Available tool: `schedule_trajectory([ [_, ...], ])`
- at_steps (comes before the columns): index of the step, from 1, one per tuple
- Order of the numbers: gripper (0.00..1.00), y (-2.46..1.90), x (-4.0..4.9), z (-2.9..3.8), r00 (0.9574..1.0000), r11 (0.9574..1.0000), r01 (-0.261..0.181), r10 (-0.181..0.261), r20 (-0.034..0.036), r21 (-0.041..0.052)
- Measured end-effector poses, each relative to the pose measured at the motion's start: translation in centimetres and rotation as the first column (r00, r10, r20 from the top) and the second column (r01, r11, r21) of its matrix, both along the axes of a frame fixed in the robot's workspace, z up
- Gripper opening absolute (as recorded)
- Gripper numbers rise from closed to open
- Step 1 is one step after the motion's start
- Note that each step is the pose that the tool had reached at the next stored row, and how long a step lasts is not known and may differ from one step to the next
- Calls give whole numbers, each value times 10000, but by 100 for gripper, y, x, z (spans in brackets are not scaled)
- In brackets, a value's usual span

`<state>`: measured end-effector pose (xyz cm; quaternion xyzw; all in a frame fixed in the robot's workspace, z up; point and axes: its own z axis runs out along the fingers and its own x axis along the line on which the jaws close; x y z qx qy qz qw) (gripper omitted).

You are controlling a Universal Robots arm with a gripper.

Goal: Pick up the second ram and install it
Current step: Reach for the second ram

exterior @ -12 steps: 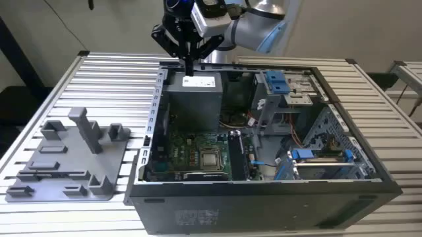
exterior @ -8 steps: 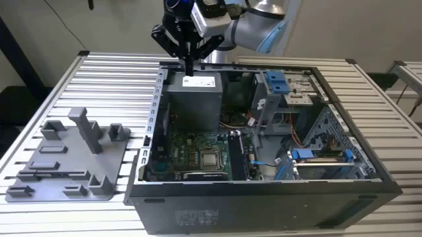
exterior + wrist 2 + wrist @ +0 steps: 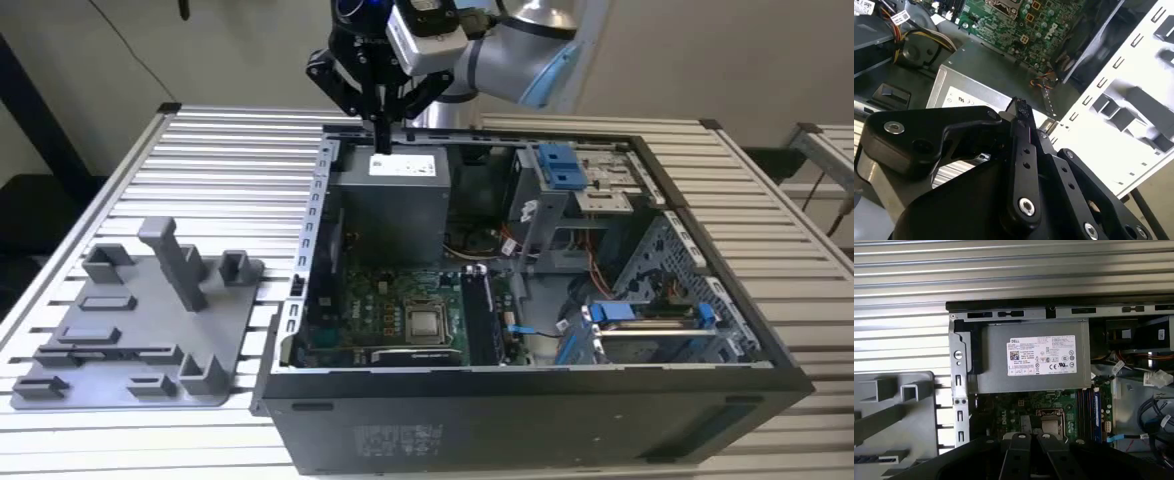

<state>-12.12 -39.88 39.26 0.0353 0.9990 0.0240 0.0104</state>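
Observation:
My gripper [image 3: 383, 143] hangs over the back of the open computer case [image 3: 534, 400], just above the grey power supply [image 3: 394, 200] with its white label [image 3: 1040, 355]. Its two black fingers [image 3: 1023, 131] are pressed together in a thin blade, shut, with nothing visible between them. Below the power supply lies the green motherboard [image 3: 400, 315], with long memory slots [image 3: 1088, 407] running along its side. I cannot pick out the second ram with certainty. A dark strip [image 3: 114, 352] lies in a long slot of the grey fixture, and I cannot tell what it is.
The grey plastic fixture [image 3: 134, 340] with an upright post [image 3: 174, 262] stands on the slatted table [image 3: 227, 150] at the exterior view's left of the case. Blue drive brackets [image 3: 561, 165] and cables fill the case's other side. The case walls rise around the motherboard.

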Motion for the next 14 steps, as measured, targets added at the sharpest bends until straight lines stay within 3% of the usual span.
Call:
schedule_trajectory([
  [14, 11, 0, -168, -1, 10000, 10000, 1, -1, -3, 2],
])
